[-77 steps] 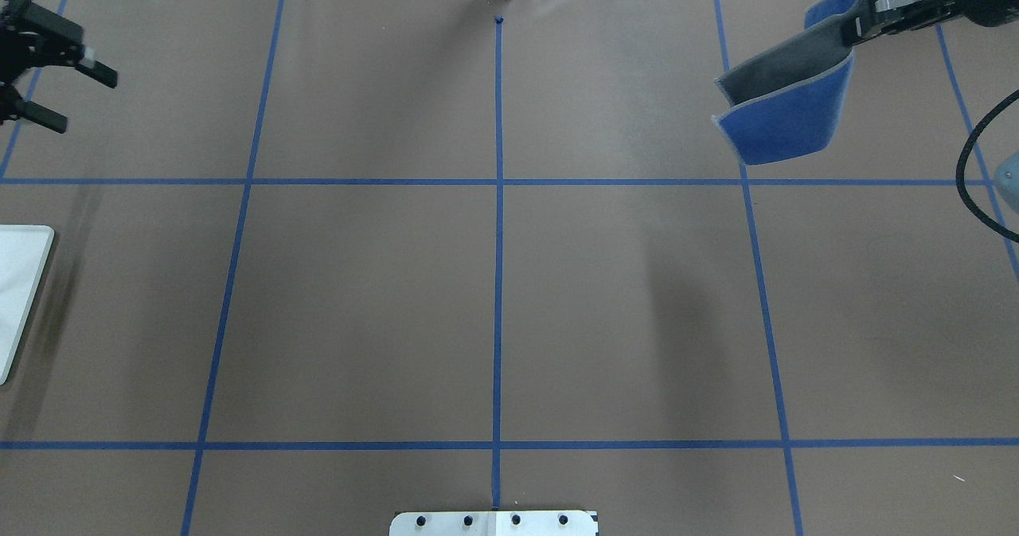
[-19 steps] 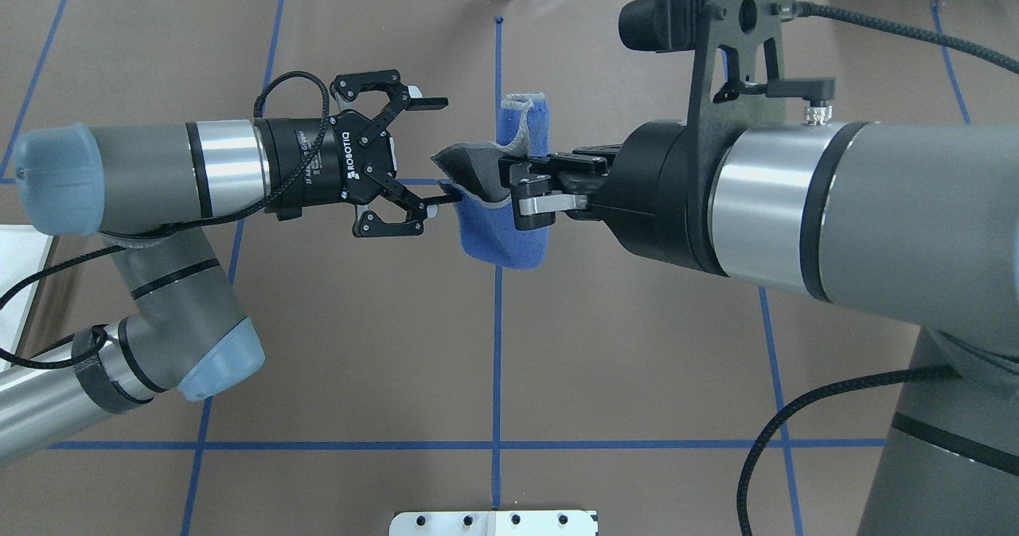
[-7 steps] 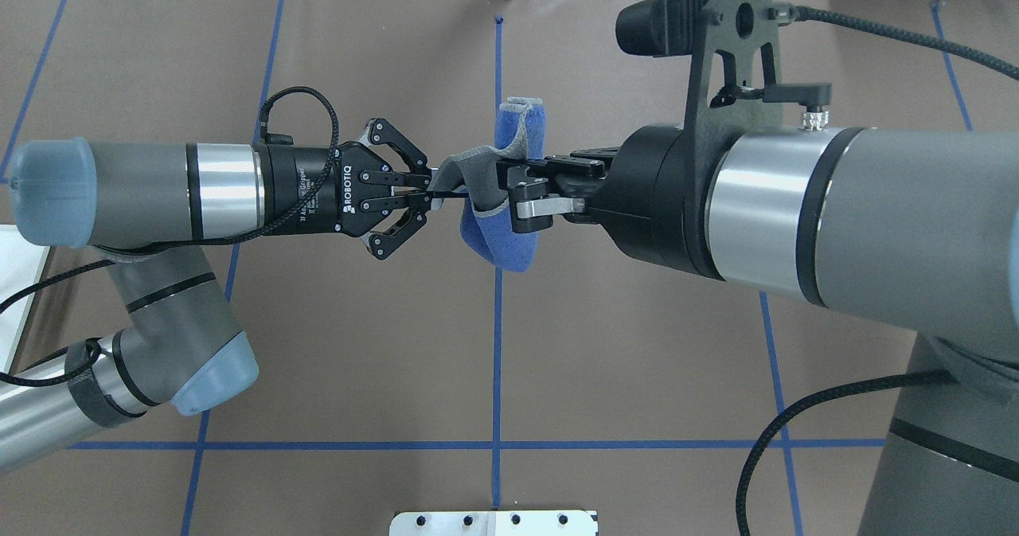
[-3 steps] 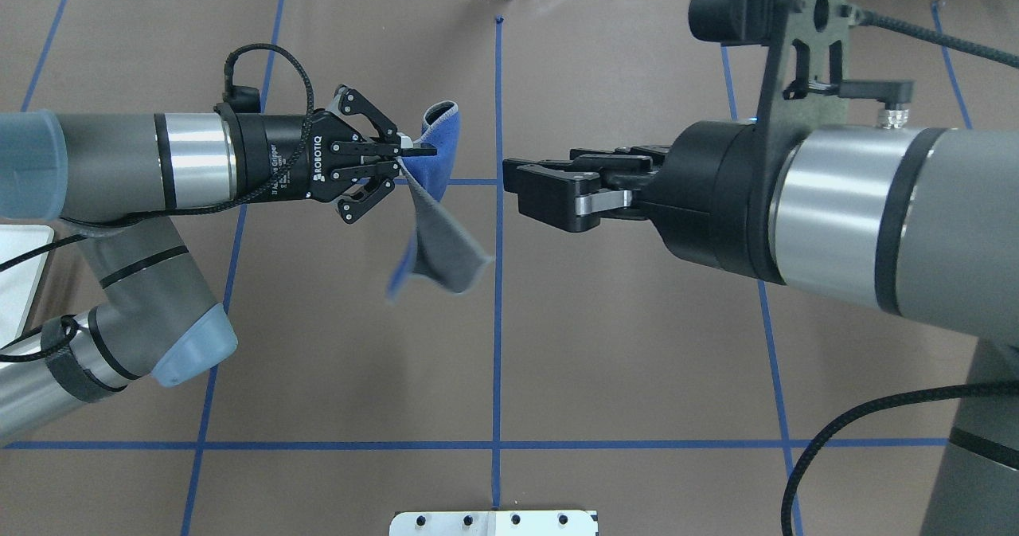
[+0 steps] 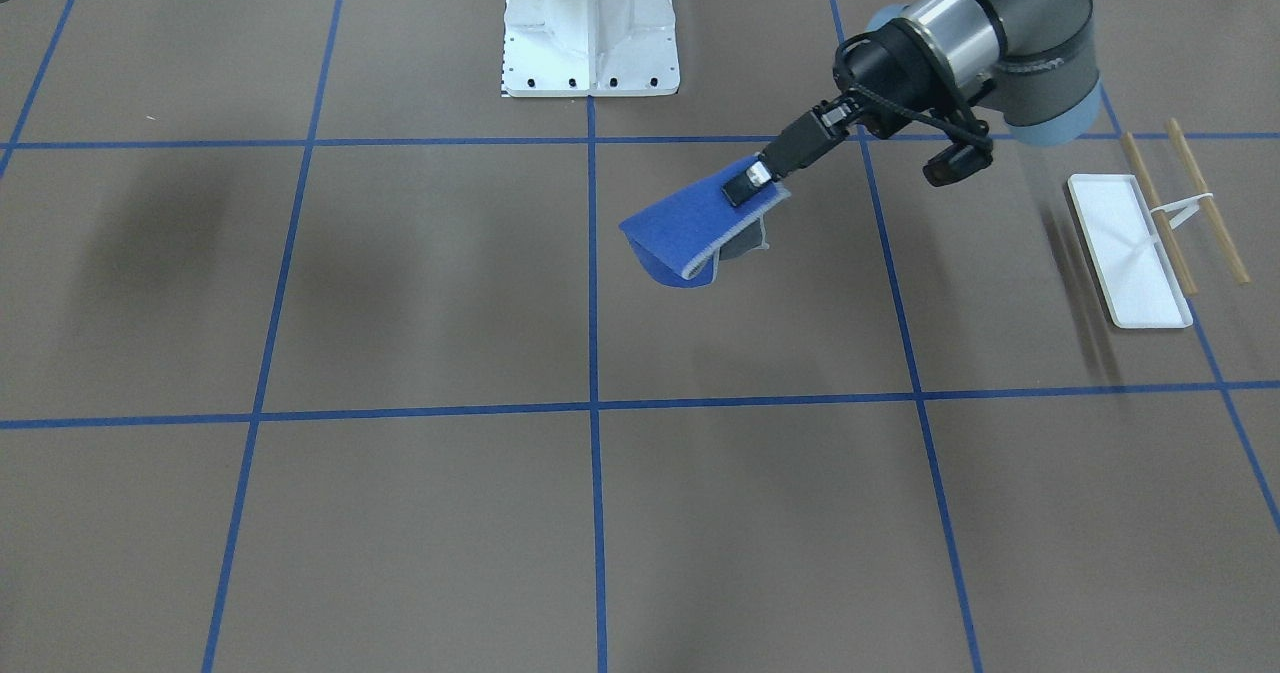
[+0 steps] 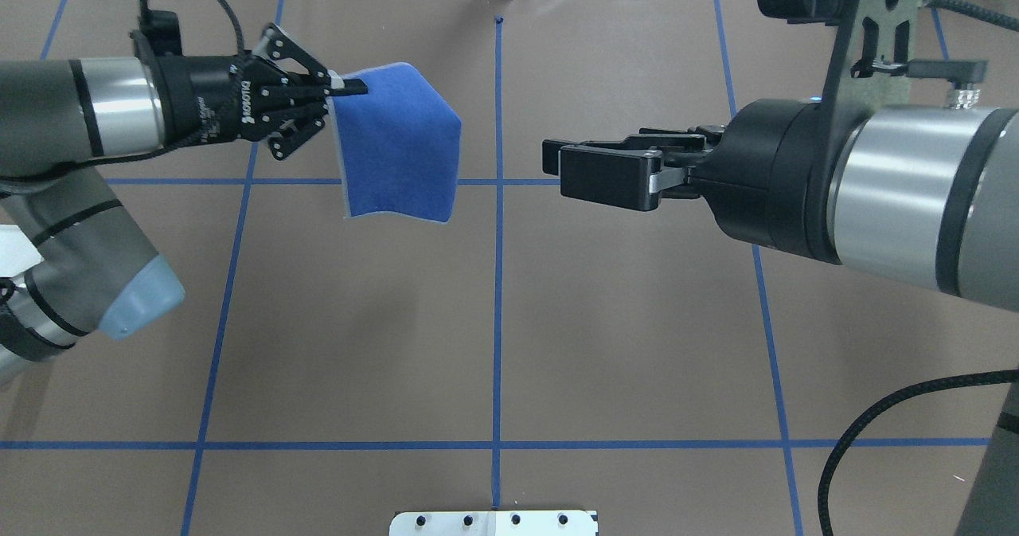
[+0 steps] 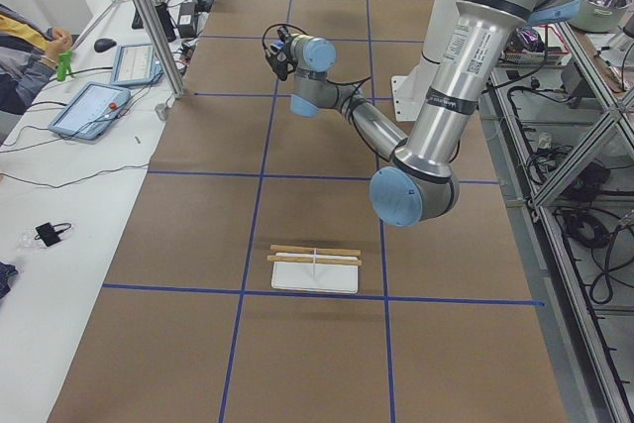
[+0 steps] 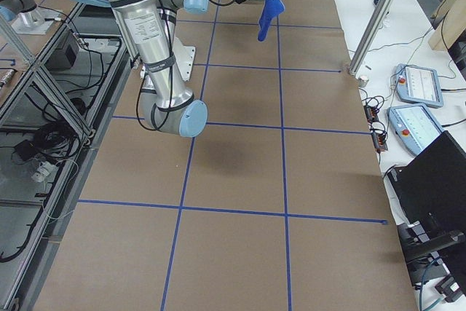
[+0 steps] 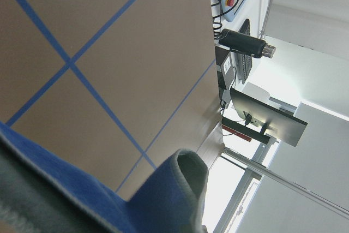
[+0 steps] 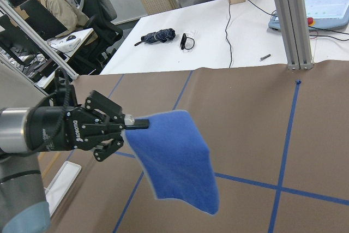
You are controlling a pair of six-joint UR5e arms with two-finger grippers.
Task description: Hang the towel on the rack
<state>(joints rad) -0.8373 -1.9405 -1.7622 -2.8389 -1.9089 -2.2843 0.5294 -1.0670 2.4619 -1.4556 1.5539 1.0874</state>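
Observation:
The blue towel (image 6: pixel 398 146) hangs in the air from one corner, with my left gripper (image 6: pixel 350 86) shut on that corner. In the front view the towel (image 5: pixel 685 233) curls under the left gripper (image 5: pixel 745 185), left of the rack. The rack (image 5: pixel 1130 253) stands on its white tray with two wooden dowel bars (image 5: pixel 1190 203) above it; the side view shows the rack (image 7: pixel 315 266) on the table well short of the arm. My right gripper (image 6: pixel 553 166) is open and holds nothing, a little to the right of the towel. From the right wrist the towel (image 10: pixel 174 159) drapes from the left gripper (image 10: pixel 136 124).
The white bolted pedestal (image 5: pixel 590 33) stands at the robot's side of the table, and its plate (image 6: pixel 493 522) shows at the overhead view's bottom edge. Blue tape lines grid the brown table. A seated person (image 7: pixel 25 66) and tablets (image 7: pixel 94 106) are at the side desk.
The left gripper carried the towel left and farther back, and the towel opened out to show its blue face. The right gripper, which let go earlier, drew back to the right.

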